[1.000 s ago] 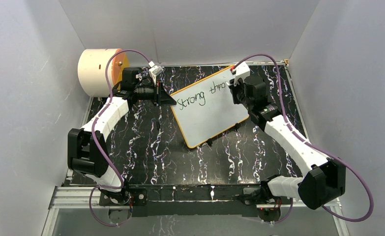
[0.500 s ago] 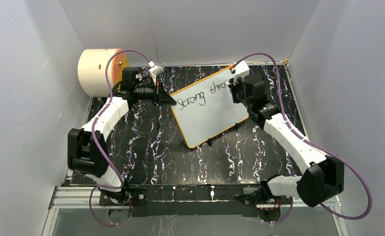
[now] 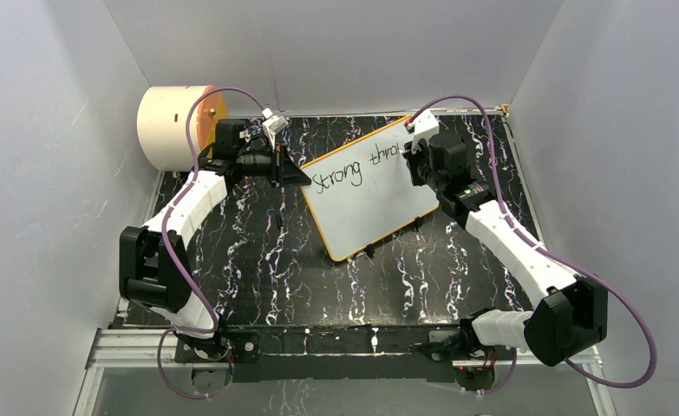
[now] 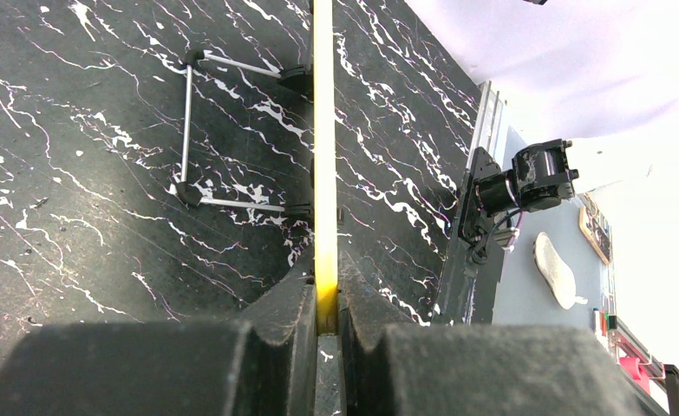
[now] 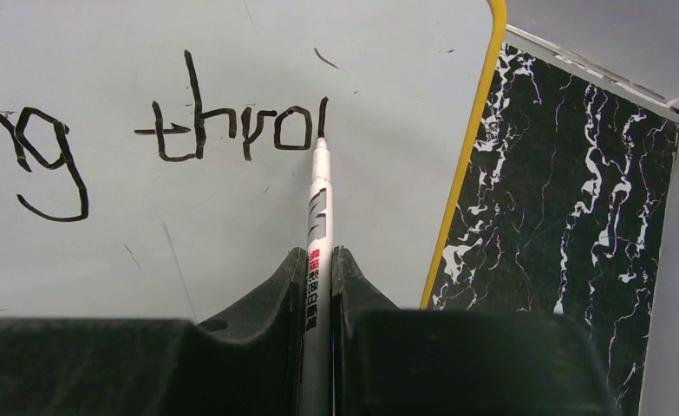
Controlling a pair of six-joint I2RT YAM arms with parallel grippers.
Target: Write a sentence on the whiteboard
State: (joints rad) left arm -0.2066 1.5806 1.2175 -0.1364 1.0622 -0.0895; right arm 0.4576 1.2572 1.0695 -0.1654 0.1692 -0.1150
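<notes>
Right wrist view: right gripper [image 5: 318, 260] pinching marker [image 5: 319, 199], tip on whiteboard [image 5: 231, 52] mid-letter after "thro", left gripper [image 4: 324, 299] clamped on board edge, likely bracing against pen pressure.

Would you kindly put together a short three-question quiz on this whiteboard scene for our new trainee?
1. True or false: the left hand is clamped on the whiteboard's edge.
2. What does the right hand hold? A) an eraser B) a marker C) a cloth
3. Fill in: the first word written on the whiteboard is ____.

Key: 1 true; 2 B; 3 Strong.
</notes>
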